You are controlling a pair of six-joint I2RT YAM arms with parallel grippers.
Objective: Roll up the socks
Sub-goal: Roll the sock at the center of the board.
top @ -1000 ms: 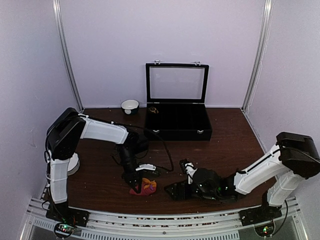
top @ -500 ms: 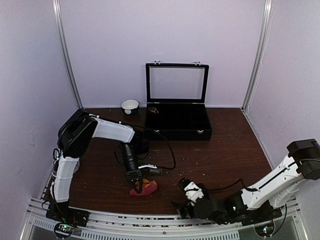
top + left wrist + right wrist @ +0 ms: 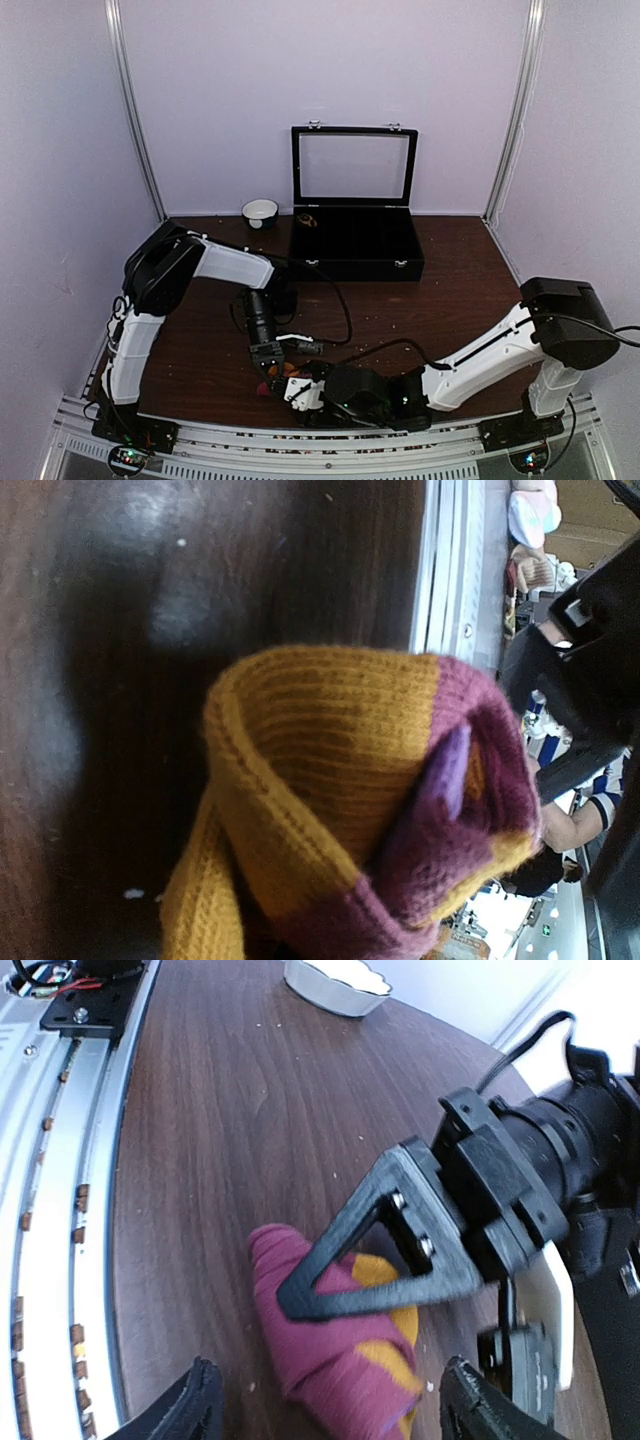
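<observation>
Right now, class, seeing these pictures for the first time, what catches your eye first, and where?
The magenta-red and orange knitted sock near the front edge of the dark wooden table stands out, pinched in the left tool, with the open right tool close beside it. Behind, a black glass-lidded case stands open at the table's back.

From above, magenta-red and orange knitted sock [image 3: 266,386] mostly hidden behind left gripper [image 3: 268,366] and right gripper [image 3: 297,388]; clipped by bottom edge in both wrist views.
</observation>
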